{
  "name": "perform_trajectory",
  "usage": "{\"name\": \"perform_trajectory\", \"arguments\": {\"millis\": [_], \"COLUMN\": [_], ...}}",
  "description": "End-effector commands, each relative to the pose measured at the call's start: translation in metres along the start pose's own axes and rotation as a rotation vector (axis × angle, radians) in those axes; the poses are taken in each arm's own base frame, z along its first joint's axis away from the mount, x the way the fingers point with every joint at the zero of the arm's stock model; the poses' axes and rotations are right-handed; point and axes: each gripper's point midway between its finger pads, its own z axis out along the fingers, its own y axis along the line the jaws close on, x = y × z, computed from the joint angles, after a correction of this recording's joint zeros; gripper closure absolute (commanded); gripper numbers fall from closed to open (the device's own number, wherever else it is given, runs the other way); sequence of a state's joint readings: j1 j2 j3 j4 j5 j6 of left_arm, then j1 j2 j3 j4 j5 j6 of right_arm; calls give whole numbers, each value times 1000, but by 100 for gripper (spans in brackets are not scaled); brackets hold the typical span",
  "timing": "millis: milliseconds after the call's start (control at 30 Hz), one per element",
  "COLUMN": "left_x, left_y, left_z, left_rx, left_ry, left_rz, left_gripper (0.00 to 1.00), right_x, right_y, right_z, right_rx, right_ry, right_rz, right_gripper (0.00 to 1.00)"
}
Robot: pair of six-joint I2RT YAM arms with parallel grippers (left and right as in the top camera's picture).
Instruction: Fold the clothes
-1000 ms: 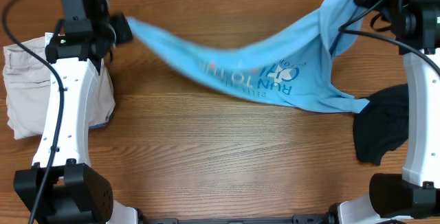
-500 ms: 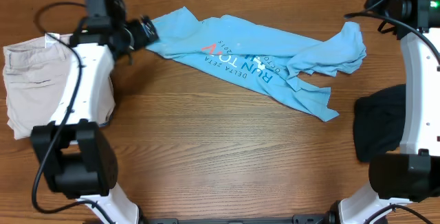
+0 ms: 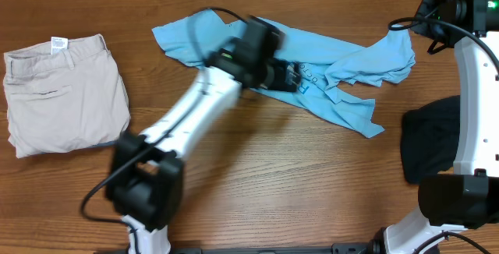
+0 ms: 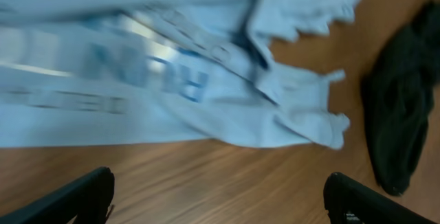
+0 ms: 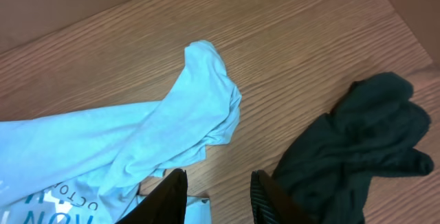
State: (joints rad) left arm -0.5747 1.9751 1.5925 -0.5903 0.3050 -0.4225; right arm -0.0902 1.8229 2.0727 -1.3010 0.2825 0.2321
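three garments are seen: t-shirt (image 3: 351,55) laid left-to-right, shorts (image 3: 62,90), black garment (image 3: 433,141). left end effector (image 4: 218,183) wide, right end effector (image 5: 218,186) partly parted, both empty.

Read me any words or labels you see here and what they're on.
"OCTO", cut off: light blue T-shirt, right wrist view.
"RUN", blurred, probably: same shirt, left wrist view.
White tag on beige shorts: too small to read.

Soft matt cloth T-shirt (image 3: 359,55), grained wood table (image 3: 273,176)
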Motion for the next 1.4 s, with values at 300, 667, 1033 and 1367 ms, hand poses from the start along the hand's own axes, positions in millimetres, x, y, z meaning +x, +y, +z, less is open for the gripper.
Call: {"name": "perform_trajectory", "arguments": {"millis": [300, 667, 1033, 1367], "left_x": [70, 71, 32, 38], "left_y": [-58, -49, 148, 235], "left_z": [127, 130, -80, -171], "left_rx": [187, 176, -464, -465], "left_ry": [165, 176, 117, 63], "left_rz": [-119, -145, -316, -571], "left_gripper": [11, 96, 96, 96], "right_x": [2, 2, 18, 77], "right_y": [2, 1, -24, -12], "right_z": [-1, -1, 13, 64], "right_rx": [-18, -16, -46, -101], "right_ry": [12, 13, 123, 308], "right_rz": [6, 10, 74, 69], "right_gripper": [66, 65, 65, 65]}}
